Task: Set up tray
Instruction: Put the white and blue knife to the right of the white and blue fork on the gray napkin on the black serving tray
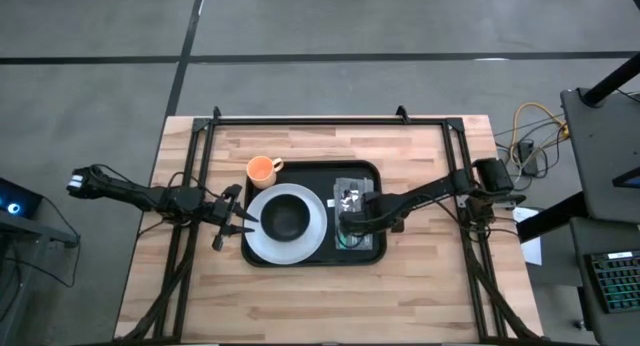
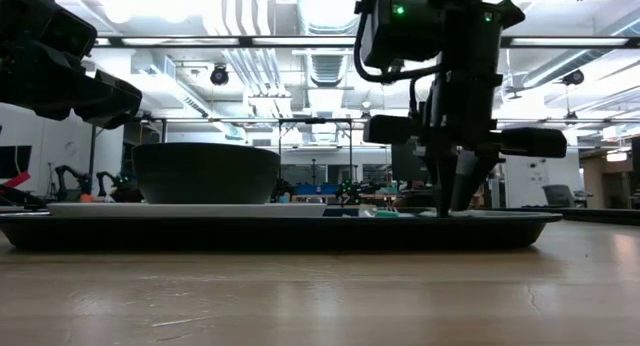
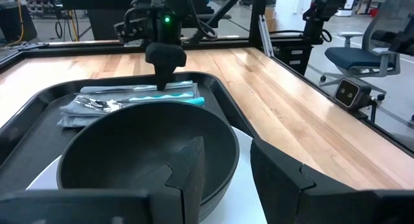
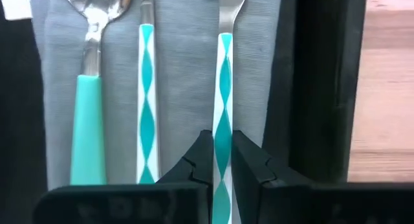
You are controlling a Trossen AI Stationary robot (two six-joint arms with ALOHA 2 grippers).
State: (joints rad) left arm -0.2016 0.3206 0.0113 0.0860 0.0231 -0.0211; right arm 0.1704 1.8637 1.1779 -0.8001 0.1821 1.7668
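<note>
Pinching a teal-and-white handle (image 4: pixel 222 166) between its near-shut fingers, the right gripper (image 4: pixel 222 160) is down on the napkin (image 4: pixel 181 68), apparently to lay this last piece straight beside the other patterned handle (image 4: pixel 147 107) and the teal spoon (image 4: pixel 89 114). The cutlery lies side by side on the folded cloth, as a place setting wants. The tray (image 1: pixel 370 173) sits mid-table, carrying the plate (image 1: pixel 318 231) with the bowl (image 1: pixel 284 218) on it. The left gripper (image 3: pixel 226 166) waits at the bowl's near edge, jaws apart, holding nothing. Beyond, a cup (image 1: pixel 261 169) stands in the tray's far corner.
</note>
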